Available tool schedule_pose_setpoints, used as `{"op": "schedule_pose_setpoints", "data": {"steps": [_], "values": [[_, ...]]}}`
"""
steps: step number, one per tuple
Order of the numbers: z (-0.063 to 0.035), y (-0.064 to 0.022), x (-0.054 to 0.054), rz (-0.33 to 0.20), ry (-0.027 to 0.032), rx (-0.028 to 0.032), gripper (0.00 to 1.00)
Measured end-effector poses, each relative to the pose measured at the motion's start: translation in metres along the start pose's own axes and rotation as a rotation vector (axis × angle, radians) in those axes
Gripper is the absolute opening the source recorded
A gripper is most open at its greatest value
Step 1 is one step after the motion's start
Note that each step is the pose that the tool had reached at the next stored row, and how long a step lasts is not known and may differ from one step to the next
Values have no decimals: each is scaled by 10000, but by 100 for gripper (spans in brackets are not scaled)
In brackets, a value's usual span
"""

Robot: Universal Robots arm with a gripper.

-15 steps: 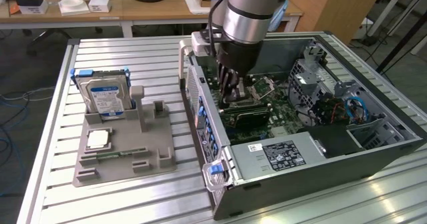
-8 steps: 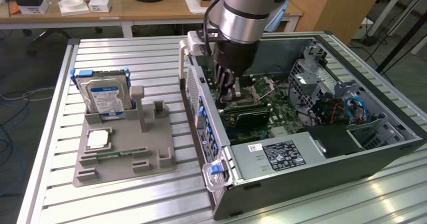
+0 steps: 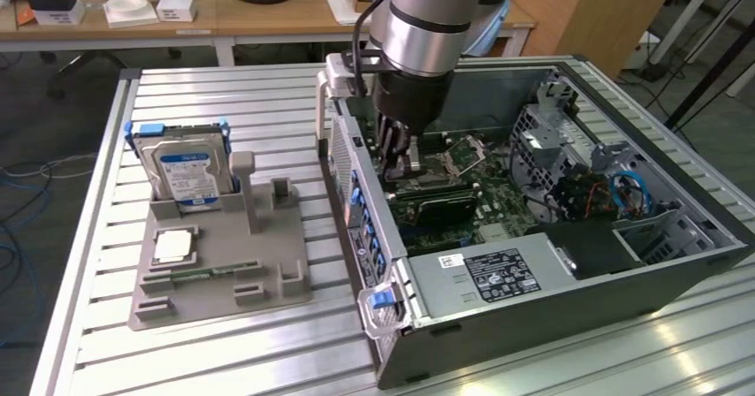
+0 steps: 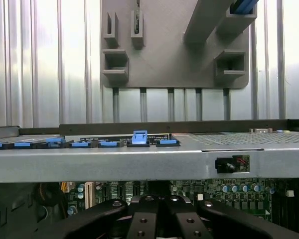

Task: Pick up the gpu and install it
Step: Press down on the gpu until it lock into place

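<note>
The arm's gripper (image 3: 401, 162) is lowered into the open computer case (image 3: 567, 263), directly over the gpu (image 3: 434, 203), which stands on edge over the motherboard (image 3: 496, 206) near the case's left wall. Whether the fingers grip the card cannot be determined. The power supply (image 3: 496, 277) occupies the near end of the case. At the exterior view's left, a grey parts holder (image 3: 218, 277) rests on the slatted metal surface (image 3: 212, 104), carrying an upright hard drive (image 3: 186, 171) at its far end, a processor (image 3: 175, 246) and a memory stick (image 3: 201, 274).

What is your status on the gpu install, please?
Hand down inside the open computer case, over the motherboard. Gpu standing on edge under it. Hard drive upright in the gray holder.
</note>
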State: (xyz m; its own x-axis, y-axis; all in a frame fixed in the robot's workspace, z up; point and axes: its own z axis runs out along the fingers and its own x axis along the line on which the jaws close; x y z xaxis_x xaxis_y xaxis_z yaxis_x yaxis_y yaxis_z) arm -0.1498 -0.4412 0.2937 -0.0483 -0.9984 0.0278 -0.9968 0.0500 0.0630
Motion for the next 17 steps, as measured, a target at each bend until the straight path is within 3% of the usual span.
{"op": "schedule_pose_setpoints", "data": {"steps": [5,9,11,17], "values": [[0,4,-1,2,2,0,11],[1,12,0,6,65,2,11],[2,14,0,10,132,1,11],[1,22,1,24,418,-45,11]]}}
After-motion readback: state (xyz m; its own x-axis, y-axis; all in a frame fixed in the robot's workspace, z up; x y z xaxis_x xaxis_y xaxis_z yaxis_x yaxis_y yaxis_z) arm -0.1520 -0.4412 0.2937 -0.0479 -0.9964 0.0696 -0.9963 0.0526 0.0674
